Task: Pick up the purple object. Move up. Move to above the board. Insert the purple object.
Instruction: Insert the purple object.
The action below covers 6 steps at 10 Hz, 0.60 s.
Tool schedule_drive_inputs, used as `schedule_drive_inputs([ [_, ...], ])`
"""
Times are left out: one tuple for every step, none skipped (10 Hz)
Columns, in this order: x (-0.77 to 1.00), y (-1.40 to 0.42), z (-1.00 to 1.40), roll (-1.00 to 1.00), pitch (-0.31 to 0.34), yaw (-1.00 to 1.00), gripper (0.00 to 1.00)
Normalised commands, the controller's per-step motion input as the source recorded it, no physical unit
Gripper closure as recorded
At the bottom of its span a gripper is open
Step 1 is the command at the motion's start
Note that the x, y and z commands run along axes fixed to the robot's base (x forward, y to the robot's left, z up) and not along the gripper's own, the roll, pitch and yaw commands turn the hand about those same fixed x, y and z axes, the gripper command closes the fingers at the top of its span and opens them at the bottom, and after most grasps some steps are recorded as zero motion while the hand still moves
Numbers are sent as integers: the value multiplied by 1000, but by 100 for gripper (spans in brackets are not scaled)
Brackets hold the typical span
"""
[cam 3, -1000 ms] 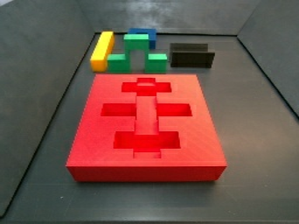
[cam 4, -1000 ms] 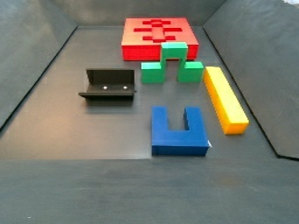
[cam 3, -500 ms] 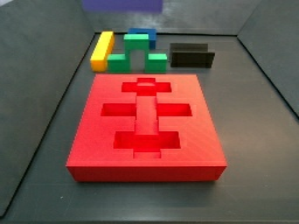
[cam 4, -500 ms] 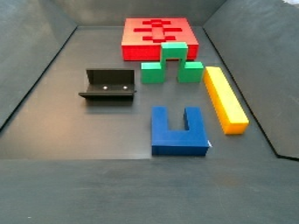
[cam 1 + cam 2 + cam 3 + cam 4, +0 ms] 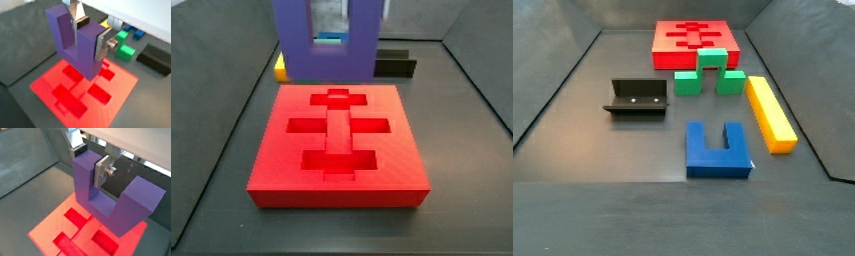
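the tool [image 5: 101,167] is clamped on one arm of the purple object [image 5: 110,198], its silver fingers [image 5: 105,44] pressed flat against the arm's sides in both wrist views, and the block hangs in the air with its arms pointing up and its joining bar lowest. the board [image 5: 338,145] is the landmark here: in a side view the purple object [image 5: 327,42] hangs over the board's far end, clear of its top face and not touching it, and in both wrist views the red recessed slots lie directly below the bar. so the pick and the lift look finished and the carry to above the board is nearly done or just done; insertion has not begun. the next move, i judge, calls for settling the block over the slot that matches its outline, squaring its rotation to the slot walls, then lowering straight down. beyond the board's far end sit the green block [image 5: 710,72], yellow bar [image 5: 770,113] and fixture [image 5: 639,97].
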Motion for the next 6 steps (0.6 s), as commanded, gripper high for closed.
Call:
schedule_drive_inputs([
  [783, -423, -514, -29, 26, 277, 100],
  [806, -377, -397, 0, 61, 257, 100],
  [811, -303, -351, 16, 123, 171, 100],
  [677, -226, -303, 69, 127, 109, 100],
  [537, -151, -226, 99, 113, 29, 100],
  [0, 0, -77, 0, 0, -31, 100],
])
